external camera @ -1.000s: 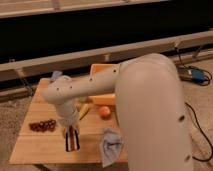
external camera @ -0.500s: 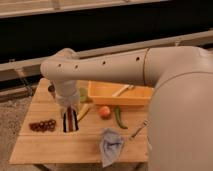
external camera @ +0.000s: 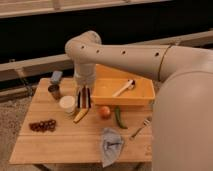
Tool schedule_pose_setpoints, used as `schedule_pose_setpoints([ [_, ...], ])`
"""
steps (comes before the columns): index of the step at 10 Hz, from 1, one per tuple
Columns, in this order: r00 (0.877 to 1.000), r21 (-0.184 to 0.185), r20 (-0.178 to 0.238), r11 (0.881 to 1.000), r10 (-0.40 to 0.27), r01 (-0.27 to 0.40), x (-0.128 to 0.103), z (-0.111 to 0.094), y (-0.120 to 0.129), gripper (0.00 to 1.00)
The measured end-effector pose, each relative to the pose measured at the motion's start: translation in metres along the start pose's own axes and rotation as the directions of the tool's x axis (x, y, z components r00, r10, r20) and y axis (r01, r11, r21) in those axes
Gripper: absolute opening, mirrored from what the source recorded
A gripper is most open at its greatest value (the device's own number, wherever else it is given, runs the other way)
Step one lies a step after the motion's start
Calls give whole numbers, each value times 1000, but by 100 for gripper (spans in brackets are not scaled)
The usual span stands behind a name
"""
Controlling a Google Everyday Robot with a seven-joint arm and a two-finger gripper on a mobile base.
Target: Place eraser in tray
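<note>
Pale slatted wood tabletop (external camera: 60, 145), matt, grain lines visible. Yellow rectangular plastic tray (external camera: 142, 96) at frame centre, smooth, slight sheen. White utensil (external camera: 123, 87) inside it looks plastic. Crumpled blue-grey cloth (external camera: 112, 145) at lower centre, soft, matt. Silvery metal fork (external camera: 141, 128) to its right. Small dark metal-looking cup (external camera: 54, 92) at left, dull. Beige robot arm shell (external camera: 130, 57), smooth moulded plastic, satin. Dark-fingered pincer (external camera: 84, 98) hangs left of the tray, over the tabletop; finish matt.
</note>
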Motion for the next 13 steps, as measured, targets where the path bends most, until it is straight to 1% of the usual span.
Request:
schedule_pose_setpoints([
  [1,1000,4,20,1000,22,-22,-11,0,-12,0],
  [2,997,13,46,998,59,-60,-25,3,-26,2],
  [3,982,45,128,988,141,-148,-47,9,-56,19],
  [4,968,71,180,979,177,-192,-53,12,-69,30],
  [5,956,98,217,970,197,-222,-56,17,-74,39],
  [6,948,111,236,964,212,-243,-60,25,-75,50],
  [7,940,124,244,954,237,-272,-63,34,-85,60],
  [8,933,128,252,947,257,-295,-66,41,-93,67],
  [9,920,137,272,935,282,-327,-72,51,-102,78],
  [10,912,139,289,929,292,-342,-75,54,-104,80],
  [11,898,145,320,921,301,-360,-78,57,-109,80],
  [12,884,141,359,919,299,-368,-82,56,-110,80],
  [13,877,139,379,919,295,-369,-84,56,-109,80],
])
